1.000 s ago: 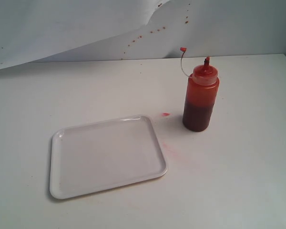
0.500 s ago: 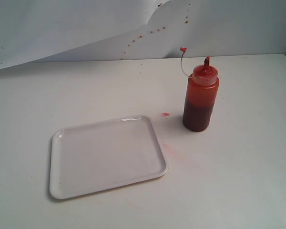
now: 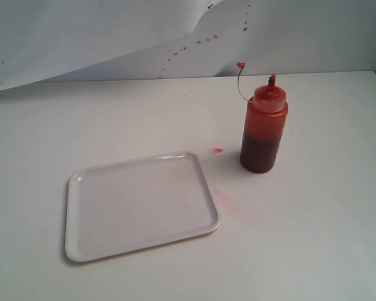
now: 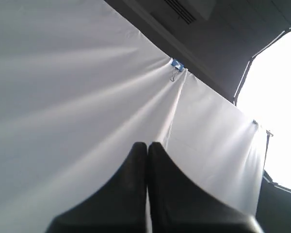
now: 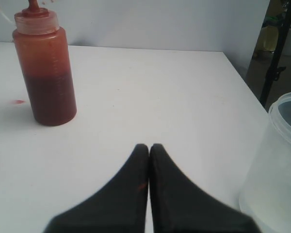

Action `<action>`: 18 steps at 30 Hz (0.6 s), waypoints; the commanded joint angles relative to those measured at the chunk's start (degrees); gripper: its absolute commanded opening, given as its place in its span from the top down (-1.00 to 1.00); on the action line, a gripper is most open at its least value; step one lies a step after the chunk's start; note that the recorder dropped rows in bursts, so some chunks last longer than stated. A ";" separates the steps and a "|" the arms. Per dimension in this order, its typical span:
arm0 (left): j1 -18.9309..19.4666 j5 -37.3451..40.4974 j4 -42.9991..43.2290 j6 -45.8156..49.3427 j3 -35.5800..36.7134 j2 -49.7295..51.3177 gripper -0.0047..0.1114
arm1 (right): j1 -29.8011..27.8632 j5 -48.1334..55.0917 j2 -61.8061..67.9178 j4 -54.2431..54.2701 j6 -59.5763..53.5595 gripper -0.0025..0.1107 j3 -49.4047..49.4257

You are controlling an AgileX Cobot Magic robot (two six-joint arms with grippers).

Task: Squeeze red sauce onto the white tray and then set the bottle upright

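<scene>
The bottle (image 3: 263, 128) stands upright on the white table, right of the white tray (image 3: 138, 204); its dark red sauce (image 3: 259, 153) fills the lower half, and the tiny cap (image 3: 240, 64) dangles on its strap. The tray lies flat with nothing on it. In the right wrist view the bottle (image 5: 46, 73) stands some way off from my right gripper (image 5: 149, 147), which is shut on nothing. My left gripper (image 4: 147, 144) is shut too and faces only a white backdrop sheet. Neither gripper shows in the exterior view.
A small red spot (image 3: 217, 150) and a faint pink smear (image 3: 225, 197) mark the table between tray and bottle. Red specks dot the back wall (image 3: 197, 42). A clear plastic container (image 5: 276, 165) stands by the table's edge near my right gripper.
</scene>
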 commanded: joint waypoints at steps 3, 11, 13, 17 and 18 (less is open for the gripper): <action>0.12 -11.11 -3.88 8.47 0.30 11.22 0.92 | -0.48 -0.27 -0.37 0.07 0.00 0.96 0.22; 0.12 -16.30 3.53 10.28 -12.05 43.23 0.92 | -0.48 -0.27 -0.37 0.07 0.00 0.96 0.22; 0.12 -16.56 7.44 7.34 -17.10 52.94 0.92 | -0.48 -0.27 -0.37 0.07 0.00 0.96 0.22; 0.12 -18.12 29.25 6.17 -27.60 70.11 0.92 | -0.48 -0.27 -0.37 0.07 0.00 0.96 0.22; 0.12 -19.86 36.12 6.32 -30.40 74.27 0.92 | -0.48 -0.27 -0.37 0.07 0.00 0.96 0.22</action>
